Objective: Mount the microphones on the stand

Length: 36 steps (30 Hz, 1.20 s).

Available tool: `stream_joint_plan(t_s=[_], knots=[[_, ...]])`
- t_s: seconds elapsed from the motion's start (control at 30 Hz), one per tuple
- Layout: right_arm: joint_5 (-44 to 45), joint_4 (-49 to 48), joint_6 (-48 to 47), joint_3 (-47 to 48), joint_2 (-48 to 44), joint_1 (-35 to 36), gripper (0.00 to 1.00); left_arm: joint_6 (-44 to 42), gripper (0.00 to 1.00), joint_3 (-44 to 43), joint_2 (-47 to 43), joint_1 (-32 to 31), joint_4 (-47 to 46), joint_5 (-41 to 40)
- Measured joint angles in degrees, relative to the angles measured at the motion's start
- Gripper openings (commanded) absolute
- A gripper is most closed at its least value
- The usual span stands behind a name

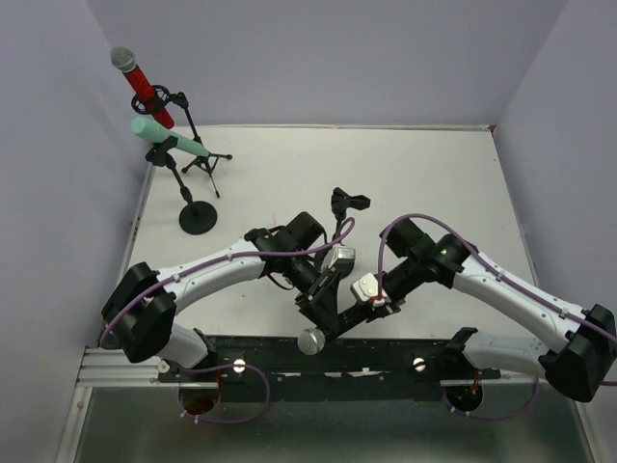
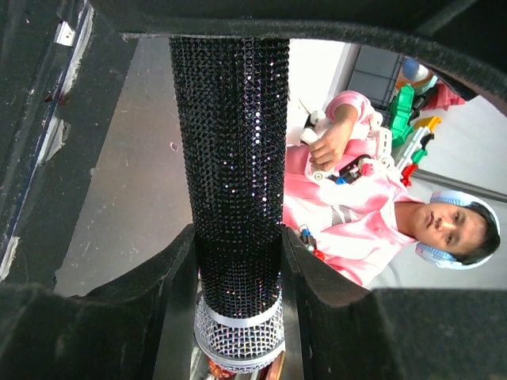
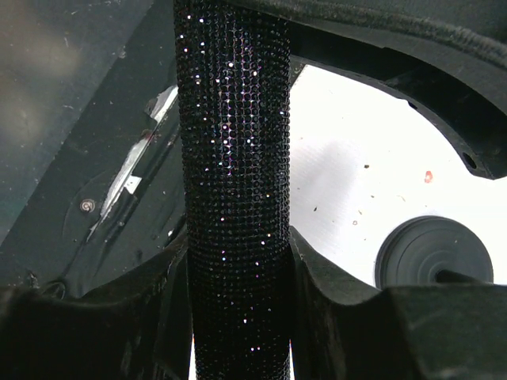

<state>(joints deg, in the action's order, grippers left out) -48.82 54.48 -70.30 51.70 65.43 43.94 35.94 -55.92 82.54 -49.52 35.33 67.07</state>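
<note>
The black microphone (image 1: pixel 310 340), its grey mesh head toward the near edge, is held off the table by both grippers. My left gripper (image 1: pixel 323 292) is shut on its glittery body just above the head (image 2: pixel 238 332), as the left wrist view (image 2: pixel 238 261) shows. My right gripper (image 1: pixel 359 304) is shut on the body further along (image 3: pixel 234 198), in the right wrist view (image 3: pixel 238 301). The red microphone (image 1: pixel 138 81) sits in a tripod stand (image 1: pixel 202 164) at the far left. The mint-green microphone (image 1: pixel 169 140) sits in a round-base stand (image 1: pixel 198 217).
A third stand's empty black clip (image 1: pixel 349 203) rises just beyond the grippers; its round base (image 3: pixel 434 252) shows in the right wrist view. Grey walls enclose the white table (image 1: pixel 424 183). A black rail (image 1: pixel 366 357) runs along the near edge.
</note>
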Motion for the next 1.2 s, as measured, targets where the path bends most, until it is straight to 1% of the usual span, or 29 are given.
stream_joint_plan(t_s=[0.1, 0.13, 0.27, 0.37, 0.5, 0.63, 0.67, 0.73, 0.77, 0.8, 0.9, 1.0, 1.1, 1.2], knots=[[-0.04, 0.07, 0.98, -0.02, -1.29, 0.0, 0.15, -0.17, 0.45, -0.96, -0.37, 0.0, 0.72, -0.02], [-0.07, 0.02, 1.38, -0.02, -1.95, 0.0, 0.15, -0.17, 0.51, -1.16, -0.68, 0.0, 0.92, -0.09], [-0.52, -0.9, 3.39, -0.13, -5.22, -0.02, 0.14, -0.79, 0.66, -2.91, -3.67, 0.02, 3.02, -2.25], [-0.66, 0.55, 4.57, -0.28, -7.21, 0.0, 0.14, -1.75, 0.68, -5.07, -7.98, 1.11, 5.2, -3.61], [-1.33, 2.47, 6.25, -0.28, -8.59, -0.28, 0.13, -5.81, 0.7, -8.79, -13.6, 4.46, 9.53, -7.28], [-1.99, 3.76, 7.91, -0.24, -10.29, -1.92, 0.12, -10.54, 0.77, -10.97, -18.16, 6.84, 12.96, -12.72], [-2.16, 3.91, 8.57, -0.22, -10.73, -2.62, 0.12, -11.93, 0.8, -11.41, -19.41, 6.95, 13.51, -14.38], [-2.73, 4.13, 10.43, 0.42, -11.54, -4.74, 0.13, -15.41, 0.94, -11.93, -21.99, 7.08, 13.7, -18.56], [-3.13, 4.22, 11.37, 1.27, -11.72, -5.99, 0.13, -17.77, 0.98, -11.91, -24.5, 7.1, 13.25, -21.33], [-3.5, 4.39, 12.24, 2.29, -11.67, -7.06, 0.13, -19.17, 0.98, -11.76, -25.42, 7.15, 12.76, -23.17], [-5.92, 5.2, 15.76, 8.74, -10.05, -11.08, 0.13, -26.77, 0.98, -7.76, -35.93, 7.21, 6.32, -32.44], [-7.63, 6.43, 19.52, 16.24, -6.71, -13.49, 0.13, -32.15, 0.98, -2.69, -44.28, 7.56, -1.79, -39.6], [-9.7, 5.05, 24.41, 22.53, -3.5, -15.02, 0.13, -37.33, 0.98, 4.37, -50.18, 7.58, -11.1, -43.32], [-11.34, 2.29, 30.64, 26.56, -1.57, -16.92, 0.13, -40.98, 0.98, 11.78, -51.25, 7.58, -20.09, -44.3]])
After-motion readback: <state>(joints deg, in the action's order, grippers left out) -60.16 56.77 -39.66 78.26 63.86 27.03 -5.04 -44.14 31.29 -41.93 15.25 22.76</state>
